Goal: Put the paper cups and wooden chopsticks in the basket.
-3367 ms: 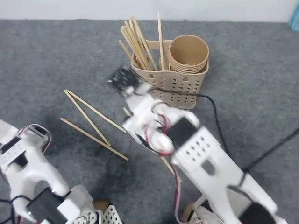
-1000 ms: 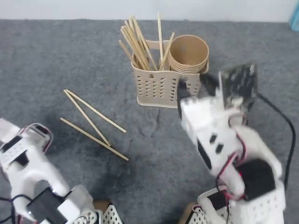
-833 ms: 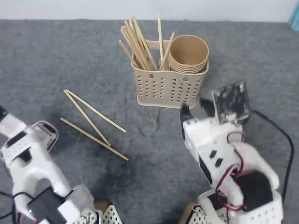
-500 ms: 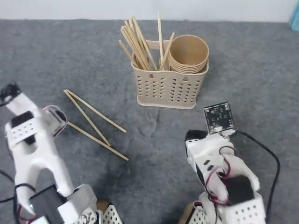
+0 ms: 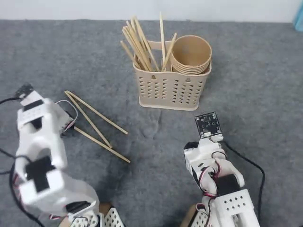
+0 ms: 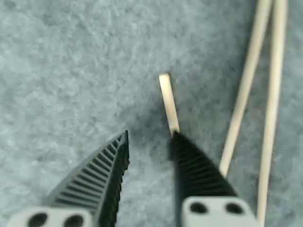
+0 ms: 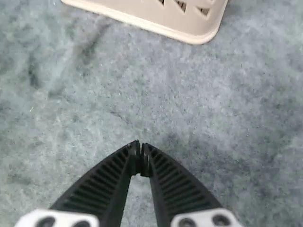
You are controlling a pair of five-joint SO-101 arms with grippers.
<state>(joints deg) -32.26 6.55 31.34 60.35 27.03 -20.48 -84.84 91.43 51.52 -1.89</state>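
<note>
The beige basket (image 5: 170, 87) stands at the back middle, holding stacked paper cups (image 5: 191, 53) and several wooden chopsticks (image 5: 139, 42). Three chopsticks lie on the carpet to its left: a crossed pair (image 5: 92, 113) and one nearer the front (image 5: 97, 141). My left gripper (image 6: 149, 138) is open just above the carpet. The end of a chopstick (image 6: 165, 101) touches the tip of one of its fingers (image 6: 189, 161), and the other two chopsticks (image 6: 246, 94) lie beside it. My right gripper (image 7: 140, 147) is shut on nothing, low over bare carpet in front of the basket (image 7: 156, 16).
Grey carpet covers the whole table. The left arm (image 5: 40, 142) stands at the left edge and the right arm (image 5: 210, 165) at the front right, its cable (image 5: 251, 165) trailing beside it. Open carpet lies between the loose chopsticks and the basket.
The right arm drew back from the basket toward the front, leaving one more chopstick standing in it. The left arm swung right to the left end of the front loose chopstick.
</note>
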